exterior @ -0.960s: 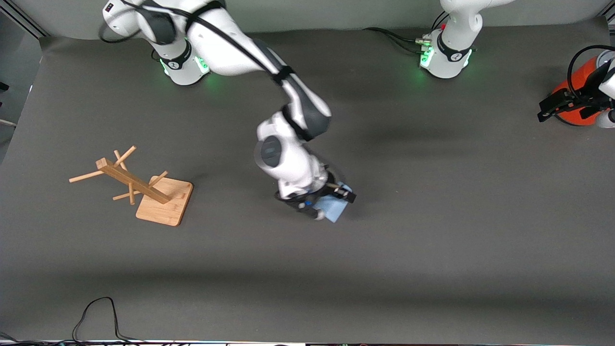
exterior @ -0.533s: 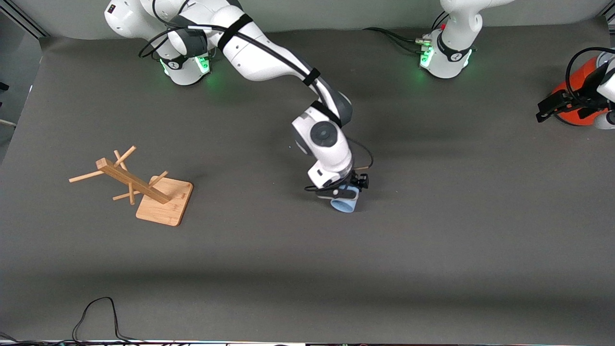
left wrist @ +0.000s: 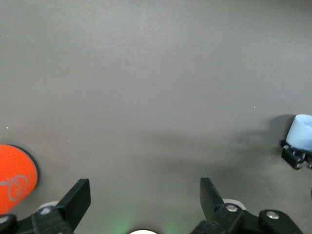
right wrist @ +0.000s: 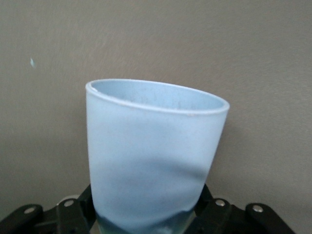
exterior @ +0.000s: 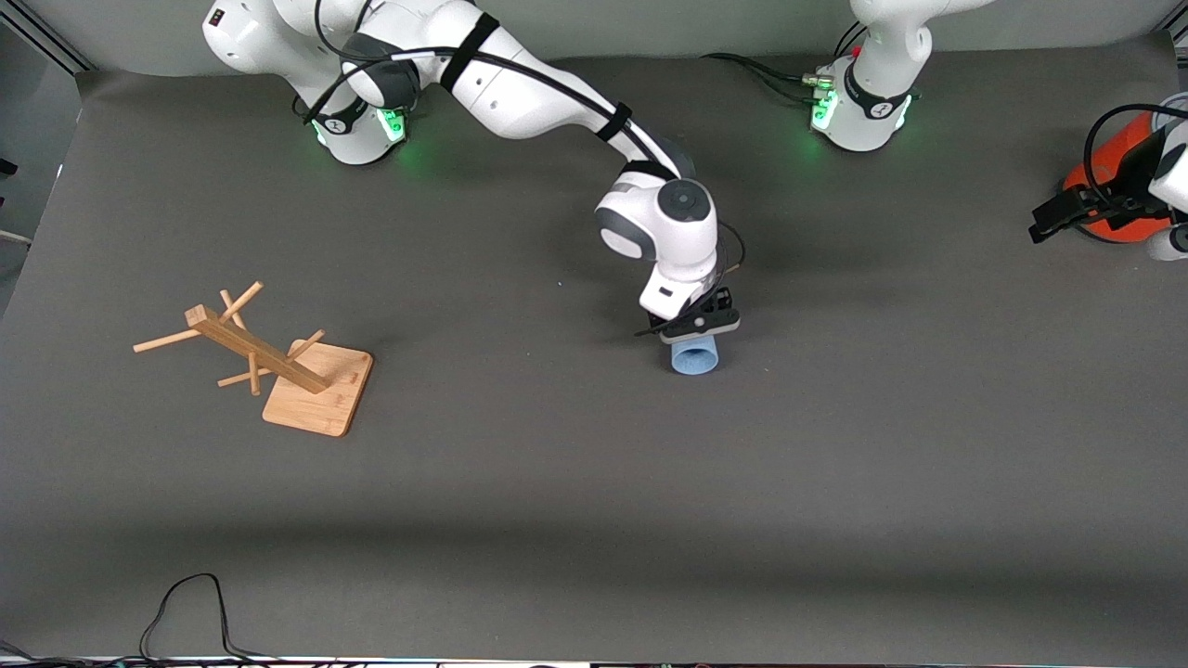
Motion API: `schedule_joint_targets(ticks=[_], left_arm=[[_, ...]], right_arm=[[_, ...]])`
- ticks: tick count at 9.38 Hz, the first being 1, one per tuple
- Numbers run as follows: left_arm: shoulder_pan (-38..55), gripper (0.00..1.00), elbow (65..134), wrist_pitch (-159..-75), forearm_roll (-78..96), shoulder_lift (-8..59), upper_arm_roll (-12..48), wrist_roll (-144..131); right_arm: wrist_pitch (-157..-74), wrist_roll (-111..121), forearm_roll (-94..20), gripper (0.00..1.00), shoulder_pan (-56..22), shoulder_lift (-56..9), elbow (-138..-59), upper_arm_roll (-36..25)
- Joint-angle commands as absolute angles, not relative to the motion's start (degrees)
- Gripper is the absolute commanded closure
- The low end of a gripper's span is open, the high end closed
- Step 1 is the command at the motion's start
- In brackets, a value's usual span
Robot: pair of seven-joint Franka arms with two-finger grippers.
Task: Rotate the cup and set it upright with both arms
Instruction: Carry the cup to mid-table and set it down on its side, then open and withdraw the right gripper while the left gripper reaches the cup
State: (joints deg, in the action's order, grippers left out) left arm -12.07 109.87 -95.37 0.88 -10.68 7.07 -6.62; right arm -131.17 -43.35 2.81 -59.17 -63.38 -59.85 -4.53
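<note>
The light-blue cup is over the middle of the table, held by its base end in my right gripper, which is starting to open. In the right wrist view the cup fills the middle of the frame, its open rim pointing away from the right gripper, whose fingers show on both sides of the cup. Whether the cup touches the table I cannot tell. My left gripper waits at the left arm's end of the table, open with nothing between its fingers. The left wrist view also catches the cup at its edge.
An orange-red cylinder stands right by the left gripper and also shows in the left wrist view. A wooden peg rack on a square base stands toward the right arm's end. A black cable loops at the table's near edge.
The right arm has swung the cup toward the left arm's end and toward the bases, turning it as it went. The left arm has hardly moved.
</note>
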Motion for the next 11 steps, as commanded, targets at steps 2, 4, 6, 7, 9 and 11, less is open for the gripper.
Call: schedule_joint_targets(ticks=[2,4,6,7,9,11], left_arm=[[-11.7,0.0,110.6,-96.2,1.3,-10.9,7.2,-9.7],[-11.7,0.0,110.4,-95.7,1.7,-10.2,7.3,-14.2],[-10.2,0.0,110.0,-95.8,3.1,-8.8,7.3,-24.7],[-9.2,0.0,110.0,-97.0,4.5,-7.7,7.3,-26.4],[-8.6,0.0,109.7,-102.8,13.6,-4.7,7.3,-25.0],[-5.6,0.0,107.1,-111.0,19.8,1.7,7.9,-23.8]], right_arm=[[-126.9,-37.3,4.1,0.0,-58.3,-63.0,-58.4,-4.0],[-122.5,-37.0,3.5,0.0,-57.7,-60.1,-58.3,-3.7],[-117.5,-34.1,0.2,0.0,-55.6,-55.0,-58.7,-3.5],[-114.2,-31.1,-1.8,0.0,-53.5,-52.8,-58.9,-3.5],[-107.3,-26.9,-2.8,0.0,-48.9,-46.2,-61.9,-3.6],[-104.6,-23.1,-3.2,0.0,-42.1,-37.6,-69.2,-3.8]])
